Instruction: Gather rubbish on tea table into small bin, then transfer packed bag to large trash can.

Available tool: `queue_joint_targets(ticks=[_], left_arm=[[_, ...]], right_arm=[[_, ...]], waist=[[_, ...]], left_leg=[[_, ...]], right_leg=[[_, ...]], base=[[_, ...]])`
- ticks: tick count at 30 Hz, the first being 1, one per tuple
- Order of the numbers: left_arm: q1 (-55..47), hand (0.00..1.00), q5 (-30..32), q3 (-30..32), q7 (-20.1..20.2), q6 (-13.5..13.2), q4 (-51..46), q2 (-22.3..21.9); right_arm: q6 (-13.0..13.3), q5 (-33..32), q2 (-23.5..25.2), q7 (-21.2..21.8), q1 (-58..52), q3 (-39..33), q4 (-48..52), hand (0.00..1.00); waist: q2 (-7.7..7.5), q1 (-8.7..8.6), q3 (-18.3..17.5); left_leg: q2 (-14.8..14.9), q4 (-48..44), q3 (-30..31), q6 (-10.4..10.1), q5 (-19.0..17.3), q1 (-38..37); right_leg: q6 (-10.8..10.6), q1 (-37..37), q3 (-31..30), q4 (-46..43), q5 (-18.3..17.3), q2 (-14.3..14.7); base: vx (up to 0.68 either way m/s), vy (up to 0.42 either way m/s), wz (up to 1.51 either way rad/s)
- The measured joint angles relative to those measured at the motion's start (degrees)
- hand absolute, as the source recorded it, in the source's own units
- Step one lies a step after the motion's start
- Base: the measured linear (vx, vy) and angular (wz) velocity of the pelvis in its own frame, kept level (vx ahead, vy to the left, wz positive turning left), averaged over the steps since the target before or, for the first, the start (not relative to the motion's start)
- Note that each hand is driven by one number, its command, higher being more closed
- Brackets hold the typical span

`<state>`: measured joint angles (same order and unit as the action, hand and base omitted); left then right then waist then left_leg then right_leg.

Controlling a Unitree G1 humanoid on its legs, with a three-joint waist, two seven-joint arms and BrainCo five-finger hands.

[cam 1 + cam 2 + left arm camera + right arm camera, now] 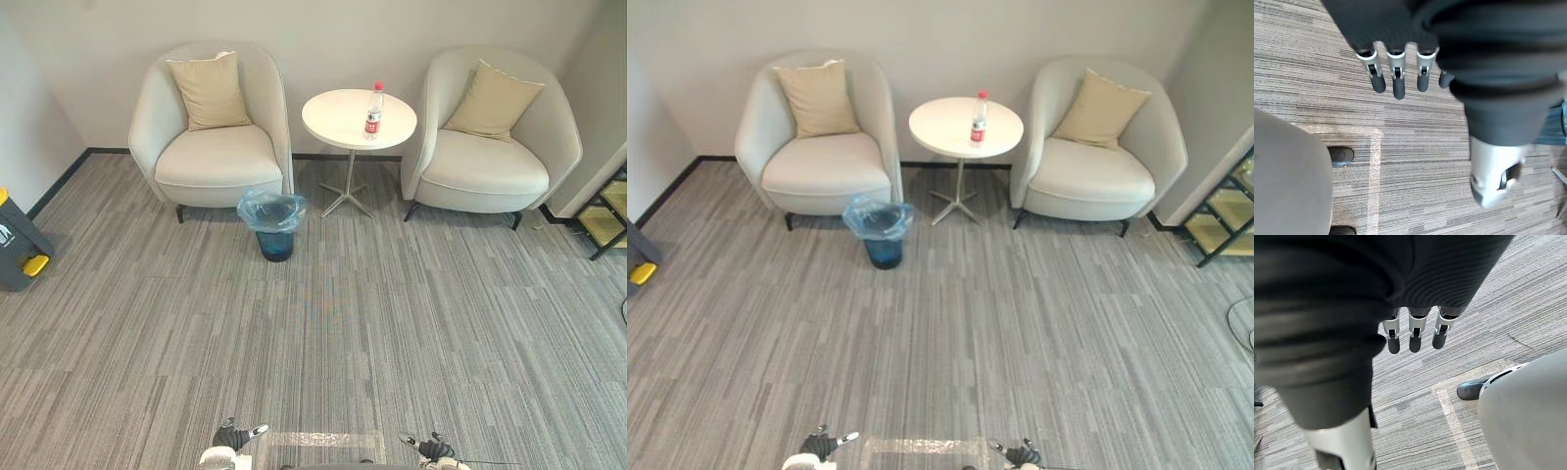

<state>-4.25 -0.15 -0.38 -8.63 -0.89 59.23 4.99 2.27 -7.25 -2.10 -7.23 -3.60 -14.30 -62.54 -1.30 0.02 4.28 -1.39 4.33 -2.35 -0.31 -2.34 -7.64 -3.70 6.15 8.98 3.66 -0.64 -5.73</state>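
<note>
A clear water bottle [373, 110] with a red cap and red label stands upright on the round white tea table [338, 125], toward the right side of its top, the one piece of rubbish to be seen there. The small bin [274, 227], lined with a blue bag, sits on the grey striped carpet [392, 323] in front of the table and to its left, just beside the front corner of the cream armchair [217, 162] on that side; a second armchair [485, 168] flanks the table on the right. The large trash can [18, 245], grey with a yellow fitting, waits well to the left of the table, by the wall. The robot's left hand [233, 437] and right hand [432, 449] hang low, well short of the table, both empty: the wrist views show the left hand's fingers [1398, 83] and the right hand's fingers [1414, 335] straight and relaxed over bare carpet. The job looks barely begun, with the approach the step in hand. It would go best by walking straight up and stopping square to the table, close enough to reach the bottle without leaning, with the bin within reach and clear of the feet. The bottle is tall and likely light, so a hand should close round its body rather than brush it, and the slim-stemmed table should not be bumped.
</note>
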Motion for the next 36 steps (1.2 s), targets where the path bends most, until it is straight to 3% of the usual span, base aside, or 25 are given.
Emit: queue_joint_targets(ticks=[11,14,17,19,20,21,22,24,25,26,27,28,29,30,31,33,34,35,36], left_arm=[[0.89,0.0,-0.16,-2.19,0.01,0.07,-0.09,0.86],[1.52,0.0,-0.64,-2.92,-0.03,0.16,-0.16,0.91],[2.41,0.0,-1.8,-2.76,-0.06,0.27,-1.0,0.89],[1.46,0.0,-2.3,-2.59,-0.03,0.29,-2.35,0.67],[1.42,0.0,-2.31,-2.55,-0.02,0.29,-2.4,0.69],[1.66,0.0,-2.38,-1.58,0.07,0.3,-3.25,0.9],[1.76,0.0,-2.55,-0.46,0.03,0.28,-4.25,0.72],[2.23,0.0,-3.99,1.71,-0.02,0.04,-5.06,0.01],[2.2,0.0,-4.22,1.66,-0.04,0.04,-5.08,-0.37],[2.21,0.0,-4.43,1.62,-0.04,0.03,-5.12,-0.47],[2.22,0.0,-4.48,1.48,0.02,0.01,-5.28,-0.74],[2.22,0.0,-4.48,1.41,0.03,0.01,-5.45,-0.78],[2.21,0.0,-4.46,1.33,0.02,0.01,-5.52,-0.84],[2.1,0.0,-4.47,0.95,0.04,0.01,-5.61,-1.22],[2.27,0.0,-4.11,0.91,0.06,0.01,-5.58,-1.09],[2.59,0.0,-3.37,1.0,0.06,0.06,-5.42,-0.7],[2.59,0.0,-3.37,1.1,0.01,0.06,-5.28,-0.68],[2.57,0.0,-3.37,1.1,-0.06,0.06,-4.69,-0.54],[2.47,0.0,-3.36,0.43,-0.05,0.33,-3.91,-0.19]], right_arm=[[0.01,-0.18,0.03,-0.03,0.2,0.04,0.23,0.0],[0.05,-0.8,-0.02,-0.04,0.74,-0.02,0.63,0.0],[0.27,-1.97,-0.23,-0.04,1.38,-0.02,0.93,0.0],[0.7,-2.45,-0.45,-0.08,1.27,0.37,1.56,0.0],[0.71,-2.48,-0.43,-0.09,1.27,0.43,1.61,0.0],[0.85,-2.77,-0.34,-0.12,1.3,0.48,1.98,0.0],[0.77,-2.85,-0.51,-0.21,1.18,0.28,1.96,0.0],[0.6,-2.95,-0.63,-0.42,1.58,0.22,2.2,0.0],[0.51,-2.94,-1.15,-0.59,1.71,0.18,2.18,0.0],[0.49,-2.94,-1.37,-0.6,1.9,0.18,2.18,0.0],[0.46,-2.93,-1.66,-0.63,2.7,0.19,2.13,0.0],[0.45,-2.9,-1.63,-0.62,3.21,0.47,2.13,0.0],[0.45,-2.88,-1.64,-0.62,3.32,0.49,2.13,0.0],[0.43,-2.83,-2.13,-0.6,3.27,0.5,2.09,0.0],[0.42,-2.76,-1.53,-0.56,2.78,0.71,1.89,0.0],[0.42,-2.63,-0.97,-0.36,2.35,0.96,1.86,0.0],[0.37,-2.54,-0.91,-0.31,2.17,0.91,1.73,0.0],[0.29,-1.72,-0.78,-0.2,1.72,0.86,1.53,0.0],[0.42,-1.76,-0.58,0.1,1.73,0.72,1.81,0.0]], waist=[[-0.5,-0.08,1.34],[-0.03,-0.34,2.29],[0.58,-0.37,4.07],[1.32,-0.09,4.79],[1.29,-0.06,4.8],[0.7,-0.42,5.34],[0.37,-0.16,5.71],[0.32,0.38,7.07],[1.03,0.45,7.07],[1.41,0.45,7.11],[1.97,0.45,7.27],[2.06,0.56,7.24],[2.17,0.68,7.23],[2.78,1.4,6.83],[1.99,2.15,6.07],[0.95,1.76,5.82],[0.77,1.91,5.85],[0.63,2.11,5.85],[0.58,1.52,5.85]], left_leg=[[-0.01,0.39,0.81,0.0,0.0,-0.23],[0.12,-1.81,1.08,-0.43,-0.93,1.92],[1.07,-10.74,0.37,-1.56,-6.73,5.76],[3.12,-17.37,-1.71,-4.05,-10.31,6.66],[3.19,-17.91,-1.97,-4.12,-10.27,6.8],[3.79,-27.09,-3.7,-4.97,-9.88,10.81],[4.84,-36.23,-5.28,-7.39,-8.42,14.86],[6.1,-47.53,-6.82,-9.67,-7.22,20.64],[5.71,-45.23,-6.49,-7.51,-9.83,21.52],[5.51,-43.45,-6.62,-6.75,-10.26,21.9],[4.39,-35.87,-6.61,-5.8,-10.0,22.97],[3.04,-26.61,-6.49,-4.95,-7.34,23.73],[2.71,-22.95,-6.4,-5.15,-5.82,23.68],[2.56,-16.73,-5.95,-4.12,1.15,23.67],[1.62,-18.0,-6.52,-0.59,1.45,23.55],[1.05,-22.74,-7.54,0.65,-2.97,24.05],[1.05,-23.22,-8.22,0.96,-3.5,23.47],[0.94,-22.6,-9.54,1.6,-5.0,20.55],[0.44,-20.67,-9.73,2.13,-6.22,16.59]], right_leg=[[-0.11,0.38,0.86,0.49,-0.15,0.18],[0.2,-1.75,1.2,-2.92,-2.04,-0.05],[0.73,-4.39,0.71,-9.68,-6.42,0.17],[2.02,-4.44,-0.78,-12.58,-9.88,1.2],[2.05,-4.43,-0.85,-12.59,-10.02,1.19],[2.49,-4.19,-0.82,-12.85,-10.87,1.04],[3.34,-3.87,-1.53,-13.62,-11.62,0.8],[4.62,-1.48,-2.4,-13.36,-12.38,0.67],[4.8,-0.64,-3.18,-13.1,-13.03,0.47],[4.78,-0.23,-3.45,-12.75,-13.25,0.45],[4.77,0.8,-4.69,-11.27,-13.46,0.34],[4.4,1.42,-5.73,-9.82,-13.68,0.12],[4.22,1.73,-6.14,-9.27,-13.78,0.13],[3.45,2.29,-7.58,-7.88,-14.43,0.57],[2.56,2.32,-9.55,-8.6,-15.26,-0.27],[1.53,0.78,-11.21,-14.62,-15.75,-1.44],[1.02,-0.09,-11.98,-17.61,-16.05,-1.55],[-0.79,-3.65,-14.13,-28.43,-16.07,-1.6],[-6.9,-8.64,-14.58,-41.76,-13.27,-1.8]], base=[[0.0,0.0,0.04],[-0.01,-0.017,0.06],[-0.01,-0.037,-0.09],[0.03,-0.074,-0.32],[0.09,-0.08,-0.02],[0.1,-0.113,0.05],[0.14,-0.137,0.03],[0.21,-0.096,-0.22],[0.23,-0.049,-0.31],[0.24,-0.008,-0.41],[0.29,0.047,-0.51],[0.31,0.072,-0.52],[0.42,0.159,-0.63],[0.39,0.162,-0.73],[0.42,0.162,-0.68],[0.46,0.118,-0.29],[0.53,0.145,-0.32],[0.6,0.171,-0.33],[0.48,0.114,-0.25]])
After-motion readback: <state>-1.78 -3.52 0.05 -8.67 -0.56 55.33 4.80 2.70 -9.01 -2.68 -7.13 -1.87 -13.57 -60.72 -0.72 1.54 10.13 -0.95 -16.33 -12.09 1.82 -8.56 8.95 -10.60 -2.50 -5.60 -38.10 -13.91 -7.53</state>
